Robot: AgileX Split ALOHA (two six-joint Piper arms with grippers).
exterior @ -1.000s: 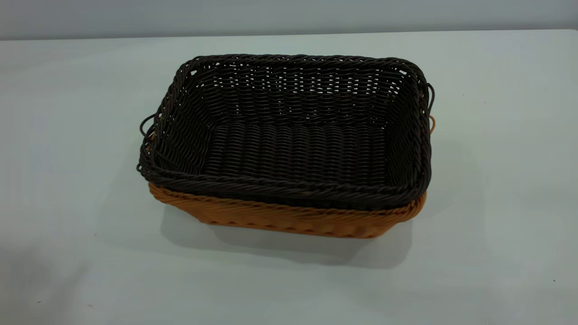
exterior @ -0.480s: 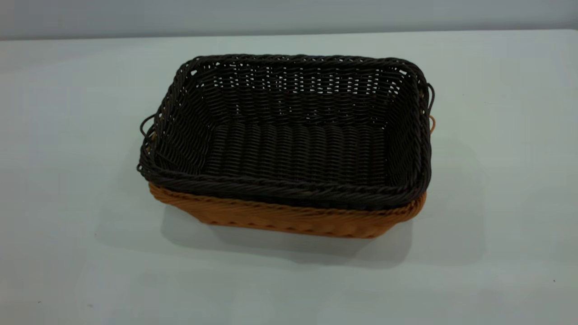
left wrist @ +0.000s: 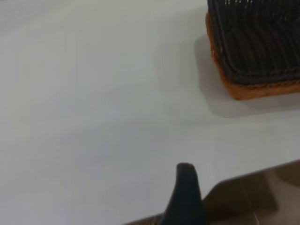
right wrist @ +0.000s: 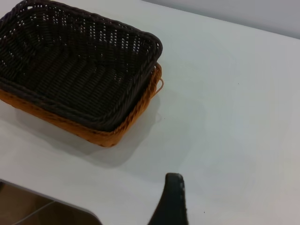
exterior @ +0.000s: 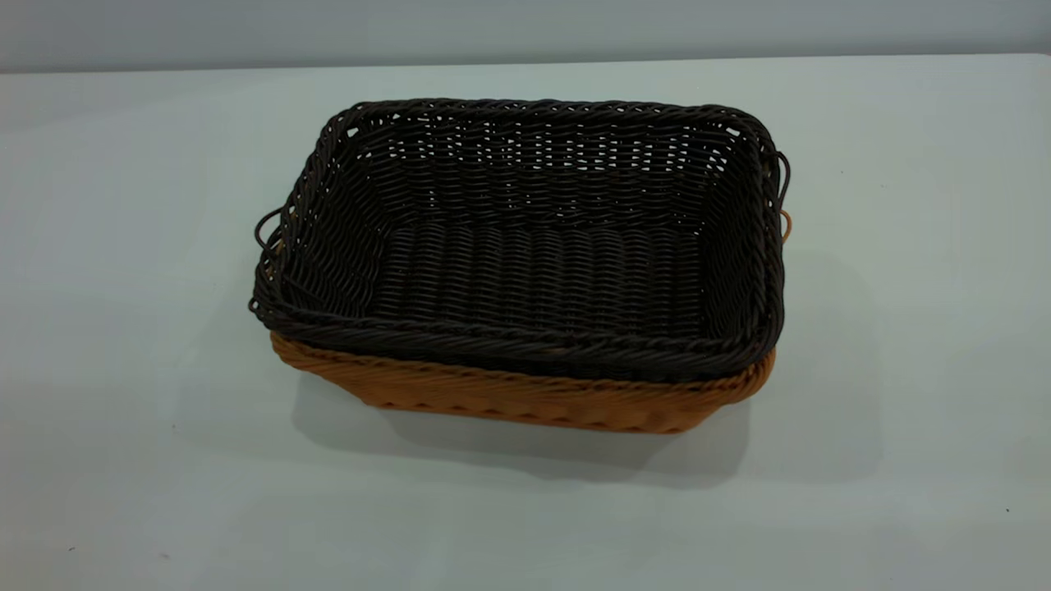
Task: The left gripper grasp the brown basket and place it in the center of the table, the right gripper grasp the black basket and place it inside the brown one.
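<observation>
The worktop (exterior: 903, 328) is a pale, plain surface filling the exterior view. Near its middle stands the brown basket (exterior: 525, 402), upright, with only its lower front wall, a strip of braided rim and a small loop handle at its right end showing. The black basket (exterior: 534, 254) sits nested inside it, upright too, its braided rim riding just above the brown rim all the way round and its loop handles sticking out at both short ends.

Neither arm reaches into the exterior view. In the left wrist view, a single dark finger marks the left end effector (left wrist: 186, 187), high over the worktop's near edge and well apart from the stacked baskets, of which only one corner appears. In the right wrist view, the right end effector (right wrist: 172, 197) likewise shows as one dark finger above bare worktop, clear of the baskets, which lie well apart from it with nothing touching them. With only one finger visible on each, I cannot tell whether either end effector is open or closed.
</observation>
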